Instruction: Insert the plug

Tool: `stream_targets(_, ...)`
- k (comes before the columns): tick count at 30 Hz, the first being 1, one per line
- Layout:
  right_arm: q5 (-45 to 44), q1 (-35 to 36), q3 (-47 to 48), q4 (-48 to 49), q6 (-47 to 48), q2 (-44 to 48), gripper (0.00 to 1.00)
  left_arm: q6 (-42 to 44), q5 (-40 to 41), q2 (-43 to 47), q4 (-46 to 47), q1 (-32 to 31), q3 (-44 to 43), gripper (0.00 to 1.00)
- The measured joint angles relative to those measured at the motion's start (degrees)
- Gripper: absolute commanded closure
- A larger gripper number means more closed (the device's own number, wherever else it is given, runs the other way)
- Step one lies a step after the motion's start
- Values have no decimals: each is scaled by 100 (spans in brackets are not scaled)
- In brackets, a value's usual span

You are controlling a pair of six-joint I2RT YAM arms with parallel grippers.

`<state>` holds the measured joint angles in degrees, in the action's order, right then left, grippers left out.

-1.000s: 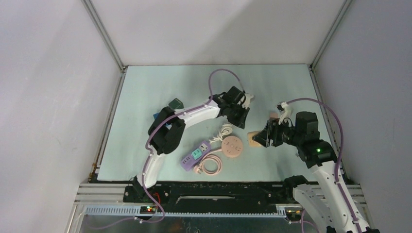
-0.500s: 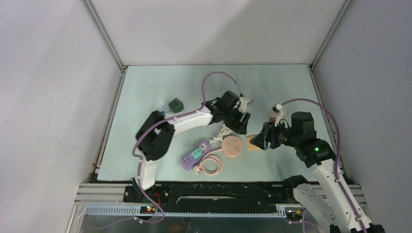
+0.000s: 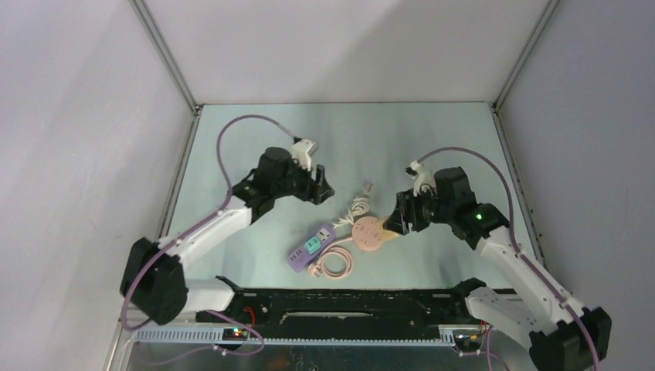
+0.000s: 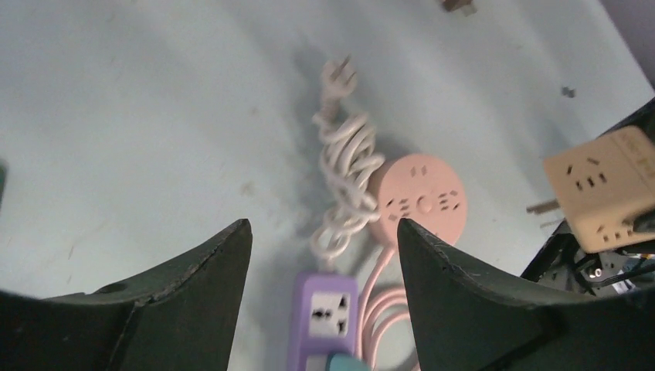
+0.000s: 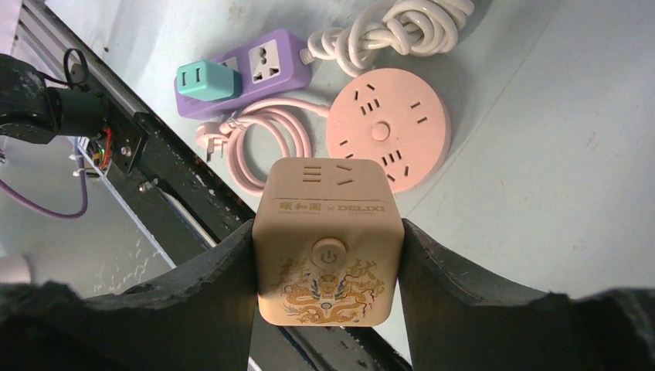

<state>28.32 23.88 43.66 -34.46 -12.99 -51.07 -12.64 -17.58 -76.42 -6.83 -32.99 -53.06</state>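
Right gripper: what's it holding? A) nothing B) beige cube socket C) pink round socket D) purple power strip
B: in the right wrist view the right gripper is shut on the beige cube socket, while the pink round socket lies free beyond it.

The far half of the surface [image 3: 347, 127] lies mostly bare, open to either arm. Nearer the middle a tight cluster blocks the way: a white cord bundle [image 3: 358, 207], a round pink socket [image 3: 368, 233], a purple strip [image 3: 309, 249] and a pink cord coil [image 3: 337, 263]. The left pincer [image 3: 320, 188], spread wide, has bare surface left of the bundle. The right pincer [image 3: 398, 222] and its clamped cube [image 3: 388, 227] crowd the socket's right edge.
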Motion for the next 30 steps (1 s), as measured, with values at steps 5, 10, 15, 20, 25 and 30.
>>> stream_targets(5, -140, 411, 538, 254, 72, -1150, 100, -197, 295, 1292, -374, 420, 898, 24)
stream_targets(10, -186, 885, 1388, 393, 125, -2374, 100, -345, 560, 2787, -1010, 448, 1097, 12)
stream_targets(15, -310, 1364, 2347, 398, 190, -3482, 100, -201, 1097, 3864, -1864, 448, 914, 5)
stream_targets(20, -629, 1847, 3381, 129, 264, -4537, 100, 92, 1899, 4461, -2463, 452, 798, 0)
stream_targets(25, -1034, 2267, 4111, -289, 332, -5257, 100, 114, 2516, 5073, -2658, 459, 951, 0)
stream_targets(30, -1419, 2592, 4621, -704, 376, -5652, 100, 109, 3119, 5633, -2662, 483, 1064, 0)
